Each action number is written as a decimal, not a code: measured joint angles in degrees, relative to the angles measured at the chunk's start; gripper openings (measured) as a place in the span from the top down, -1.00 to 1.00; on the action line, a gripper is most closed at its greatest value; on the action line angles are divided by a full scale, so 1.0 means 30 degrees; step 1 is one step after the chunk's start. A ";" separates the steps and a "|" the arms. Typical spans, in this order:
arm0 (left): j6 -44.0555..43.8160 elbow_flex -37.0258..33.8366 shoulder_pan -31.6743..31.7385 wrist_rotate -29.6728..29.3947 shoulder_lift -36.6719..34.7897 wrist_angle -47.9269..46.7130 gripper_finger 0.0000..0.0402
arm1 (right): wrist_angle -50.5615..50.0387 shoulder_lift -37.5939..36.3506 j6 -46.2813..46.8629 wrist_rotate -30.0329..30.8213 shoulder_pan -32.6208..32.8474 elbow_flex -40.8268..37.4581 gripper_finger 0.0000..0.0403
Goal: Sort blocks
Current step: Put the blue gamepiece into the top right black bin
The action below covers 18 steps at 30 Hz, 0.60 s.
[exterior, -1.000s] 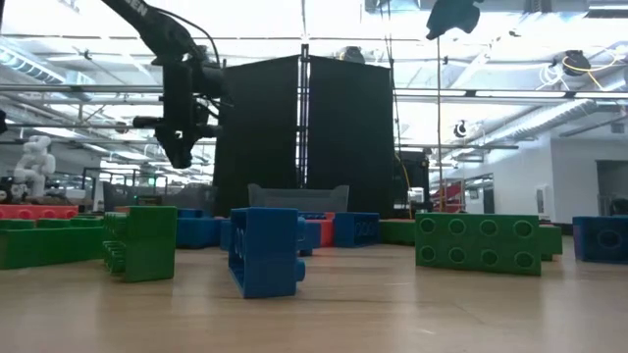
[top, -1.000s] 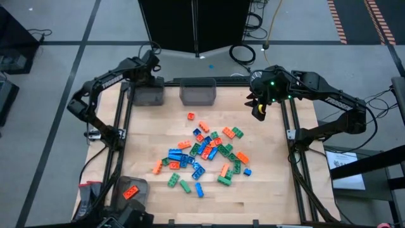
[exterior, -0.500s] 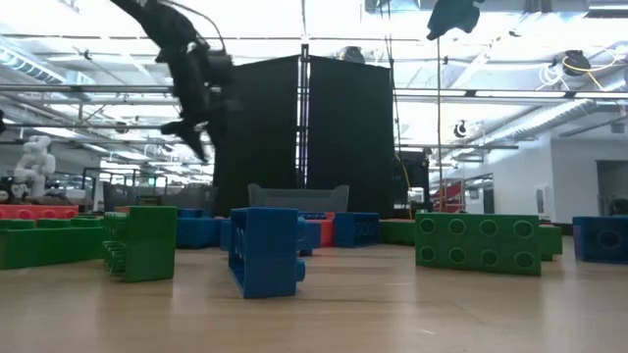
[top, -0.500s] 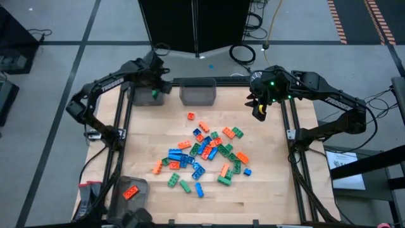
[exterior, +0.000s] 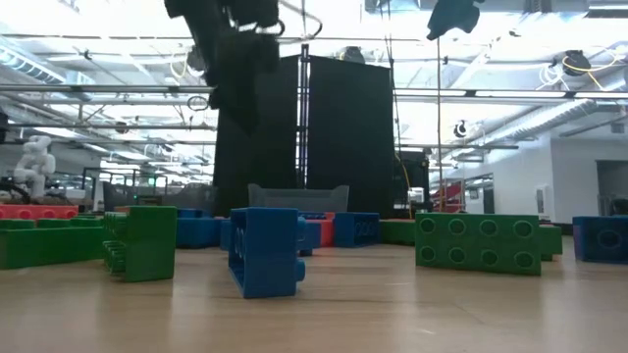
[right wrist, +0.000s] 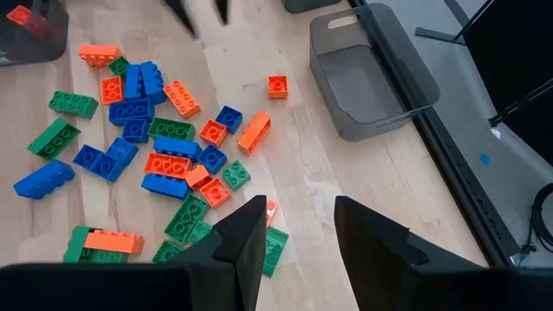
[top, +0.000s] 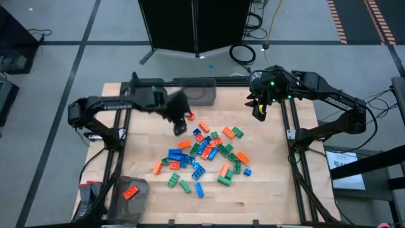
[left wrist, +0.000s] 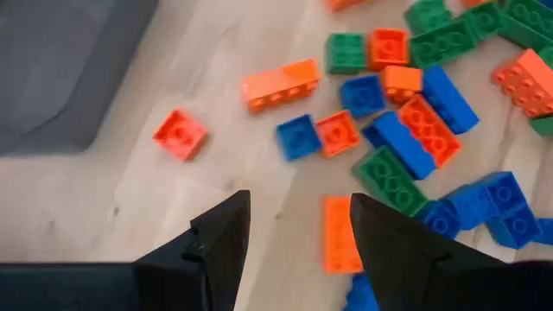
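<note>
Several orange, green and blue blocks [top: 204,155] lie in a loose pile at the table's middle. My left gripper [top: 180,124] hangs above the pile's far left edge, pointing steeply down. In its wrist view it [left wrist: 298,203] is open with nothing between the fingers. A small orange block [left wrist: 180,135] and a long orange block [left wrist: 339,235] lie on the wood below it. My right gripper [top: 258,111] waits high over the far right corner. It [right wrist: 300,207] is also open and empty.
A translucent grey bin [top: 198,92] stands at the table's far edge. A second bin [top: 144,95] to its left is partly under my left arm. A third bin [top: 130,190] at the near left holds an orange block. Bare wood lies around the pile.
My left gripper has swung from above the far left bin toward the table's right and near side, rolling as it went. It now hangs over the pile's far left edge. Half a second ago a green block showed at that bin. The pile has stayed put.
</note>
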 joint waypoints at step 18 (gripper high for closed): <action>-0.1869 -0.1710 -0.4159 -0.0533 0.1897 -0.1796 -0.01 | -0.1049 0.0007 0.0000 -0.0087 -0.0006 0.0000 0.33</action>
